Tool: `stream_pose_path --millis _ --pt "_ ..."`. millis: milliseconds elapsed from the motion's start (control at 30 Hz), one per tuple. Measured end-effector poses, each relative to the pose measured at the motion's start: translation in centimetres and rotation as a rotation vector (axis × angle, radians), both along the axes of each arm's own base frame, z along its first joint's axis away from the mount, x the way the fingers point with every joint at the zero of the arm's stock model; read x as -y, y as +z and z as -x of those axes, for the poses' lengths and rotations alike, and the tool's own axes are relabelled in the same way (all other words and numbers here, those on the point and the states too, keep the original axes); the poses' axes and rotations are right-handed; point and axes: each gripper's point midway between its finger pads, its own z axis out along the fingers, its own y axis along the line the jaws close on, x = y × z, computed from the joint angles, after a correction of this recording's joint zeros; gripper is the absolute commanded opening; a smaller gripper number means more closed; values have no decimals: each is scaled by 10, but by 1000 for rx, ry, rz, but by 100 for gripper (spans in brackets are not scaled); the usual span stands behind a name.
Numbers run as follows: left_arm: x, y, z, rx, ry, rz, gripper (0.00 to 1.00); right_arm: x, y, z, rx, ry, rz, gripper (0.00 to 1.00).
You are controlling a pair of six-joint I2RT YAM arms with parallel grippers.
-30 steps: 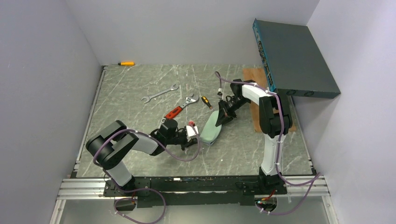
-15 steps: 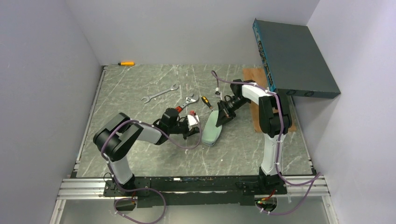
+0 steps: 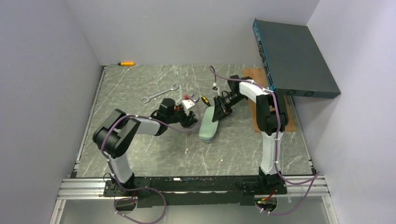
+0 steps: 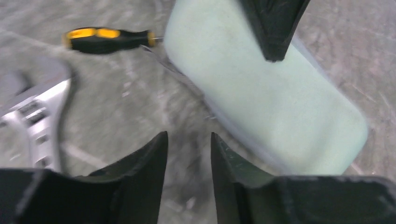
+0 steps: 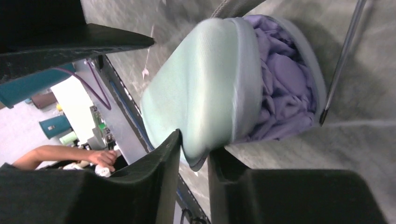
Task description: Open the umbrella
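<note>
My right claw point(image 5: 195, 149) is letting go of the lid of the mint-green case point(image 5: 205, 84), the umbrella point(image 5: 285, 79) showing inside. My left claw point(image 4: 189, 140) has just parted, empty, beside the case, free to pull it out.

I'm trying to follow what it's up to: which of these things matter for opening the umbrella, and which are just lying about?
For the job: lavender umbrella, bundled inside the mint-green case.

Lying about: spanner, black-and-yellow screwdriver, orange-handled screwdriver, dark box.
</note>
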Motion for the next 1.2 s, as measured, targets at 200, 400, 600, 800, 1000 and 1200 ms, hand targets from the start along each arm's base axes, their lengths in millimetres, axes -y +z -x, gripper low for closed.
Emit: stream_pose_path --millis 200,400,600,800,1000,1200 --pt "-51 51 -14 52 104 5 98 -5 7 -24 16 7 0 62" --pt "-70 92 -6 107 116 8 100 1 9 -12 -16 27 0 62" --pt "-91 84 1 61 133 -51 100 -15 21 -12 21 74 -50 58" --pt "-106 87 6 42 155 -78 100 -54 42 -22 151 159 -102 57" --pt "-109 100 12 50 145 -63 100 -95 52 -22 247 250 -146 69" --pt "-106 106 16 55 126 -46 99 -102 47 -20 270 269 -135 73"
